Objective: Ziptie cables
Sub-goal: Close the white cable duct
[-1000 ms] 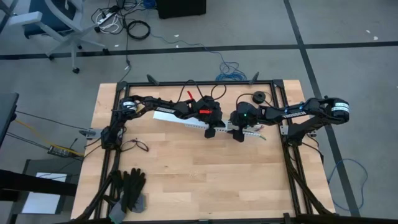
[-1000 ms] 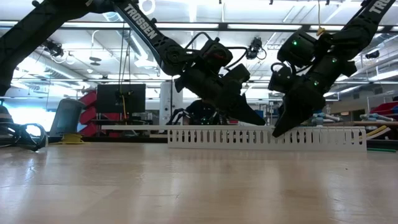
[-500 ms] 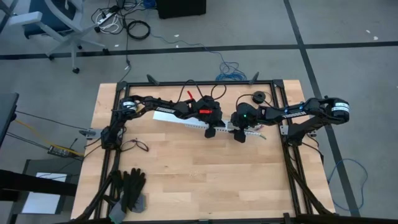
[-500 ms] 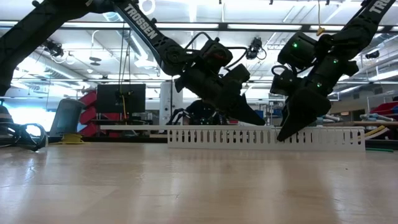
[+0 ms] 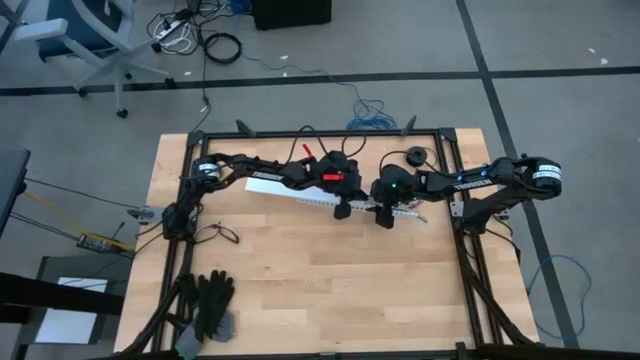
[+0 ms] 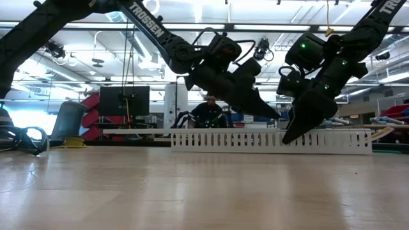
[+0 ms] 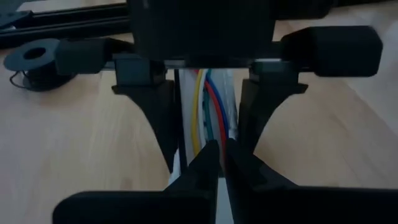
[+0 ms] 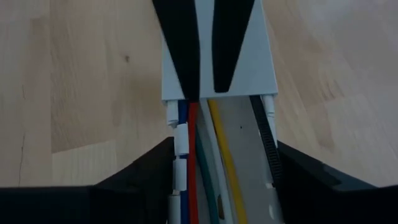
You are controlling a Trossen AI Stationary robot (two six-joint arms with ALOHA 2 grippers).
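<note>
While my right claw point(image 6: 285, 137) grips the two sides of the white slotted channel point(image 6: 268, 140), its tips straddle the cables point(image 8: 199, 155) lying lengthwise inside. Just beyond, my left claw point(image 6: 276, 116) stays shut and empty above the same channel, facing the right one. A black spool point(image 5: 414, 156) sits near the table's point(image 5: 300, 280) far edge.

"TROSSEN" — white lettering on the left arm point(image 6: 144, 19).
</note>
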